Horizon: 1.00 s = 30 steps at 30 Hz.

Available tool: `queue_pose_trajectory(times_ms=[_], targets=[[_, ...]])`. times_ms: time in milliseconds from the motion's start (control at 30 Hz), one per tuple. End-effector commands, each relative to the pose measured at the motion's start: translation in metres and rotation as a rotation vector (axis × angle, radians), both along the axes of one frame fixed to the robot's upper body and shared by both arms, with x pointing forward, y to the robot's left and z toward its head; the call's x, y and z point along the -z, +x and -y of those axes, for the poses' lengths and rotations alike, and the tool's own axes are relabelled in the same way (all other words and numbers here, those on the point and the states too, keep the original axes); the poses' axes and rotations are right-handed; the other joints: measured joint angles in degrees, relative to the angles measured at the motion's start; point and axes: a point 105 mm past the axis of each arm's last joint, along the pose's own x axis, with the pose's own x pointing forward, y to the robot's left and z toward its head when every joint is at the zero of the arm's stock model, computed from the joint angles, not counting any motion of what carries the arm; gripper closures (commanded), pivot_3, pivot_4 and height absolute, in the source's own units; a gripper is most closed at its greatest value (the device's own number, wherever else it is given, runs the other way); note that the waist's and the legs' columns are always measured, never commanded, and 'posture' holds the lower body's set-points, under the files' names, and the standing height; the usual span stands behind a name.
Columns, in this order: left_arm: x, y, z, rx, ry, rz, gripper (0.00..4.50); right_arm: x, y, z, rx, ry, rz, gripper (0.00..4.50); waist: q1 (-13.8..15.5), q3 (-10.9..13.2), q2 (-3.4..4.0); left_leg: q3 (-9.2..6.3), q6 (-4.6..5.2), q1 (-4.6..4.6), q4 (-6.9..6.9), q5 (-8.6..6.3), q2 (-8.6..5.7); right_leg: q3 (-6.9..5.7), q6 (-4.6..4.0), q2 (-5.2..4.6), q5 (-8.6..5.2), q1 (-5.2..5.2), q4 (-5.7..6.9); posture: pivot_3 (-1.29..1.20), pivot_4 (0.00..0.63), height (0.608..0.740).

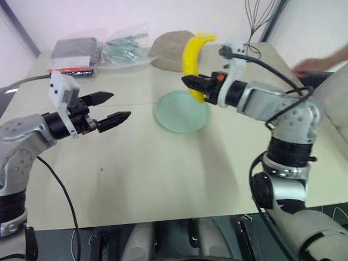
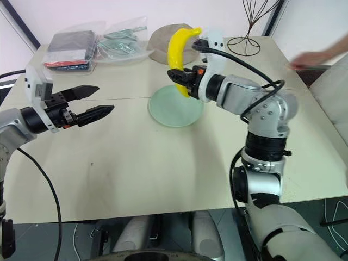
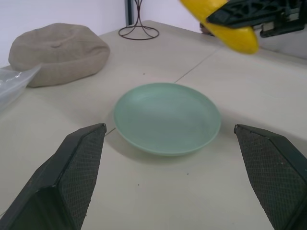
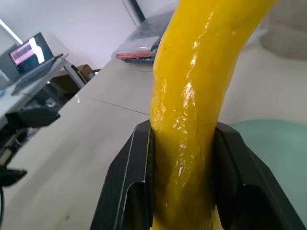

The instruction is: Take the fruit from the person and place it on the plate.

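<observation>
Banana [image 1: 194, 57] stands nearly upright in the air above the mint plate [image 1: 181, 112], pinched near its lower end by the right gripper [image 1: 191, 84], arm reaching level across the beige table [image 1: 163, 174]. Left gripper [image 1: 111, 107] hovers beside the plate, fingers spread. Person's hand [image 1: 311, 66] at the table's right edge.

A curved yellow banana [image 1: 194, 61] stands upright above the round mint-green plate [image 1: 181, 111] on the table.

The right gripper [image 2: 182, 76] is clamped on a long curved bright yellow banana [image 2: 178, 48], held upright above the round pale mint-green translucent plate [image 2: 175, 108]. The left gripper [image 2: 99, 100] stands spread apart.
</observation>
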Motion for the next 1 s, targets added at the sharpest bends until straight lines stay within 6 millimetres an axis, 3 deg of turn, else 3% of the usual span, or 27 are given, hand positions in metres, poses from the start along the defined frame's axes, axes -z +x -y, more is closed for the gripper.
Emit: queue_pose_trajectory(times_ms=[33, 367, 533, 1000], targets=[[-0.014, -0.005, -0.001, -0.005, 0.012, 0.055, 0.00, -0.003, 0.008, -0.007, 0.020, 0.048, -0.024, 3.29, 0.01, 0.00, 0.00, 0.00, 0.00, 0.00, 0.00, 0.00, 0.00, 0.00, 0.00, 0.00, 0.00, 0.00, 0.00, 0.00, 0.150, 0.740], [-0.014, -0.012, -0.006, -0.033, 0.025, 0.051, 0.00, 0.076, 0.013, -0.027, 0.032, -0.026, -0.214, 3.29, -0.16, 0.00, 0.01, 0.00, 0.00, 0.00, -0.02, 0.00, -0.01, -0.01, 0.00, 0.04, 0.00, 0.00, 0.00, 0.00, 0.150, 0.740], [-0.014, -0.016, -0.008, -0.040, 0.031, 0.043, 0.00, 0.100, 0.017, -0.025, 0.048, -0.037, -0.268, 3.29, -0.18, 0.00, 0.01, 0.00, 0.00, 0.01, -0.02, 0.00, -0.01, -0.02, 0.00, 0.11, 0.00, 0.00, 0.00, 0.00, 0.150, 0.740], [-0.013, -0.017, -0.005, -0.038, 0.029, 0.036, 0.00, 0.102, 0.028, -0.025, 0.066, -0.022, -0.251, 3.29, -0.18, 0.01, 0.02, -0.01, 0.00, 0.01, -0.02, 0.00, 0.00, -0.02, 0.00, 0.17, 0.00, 0.00, 0.00, 0.00, 0.150, 0.740]])
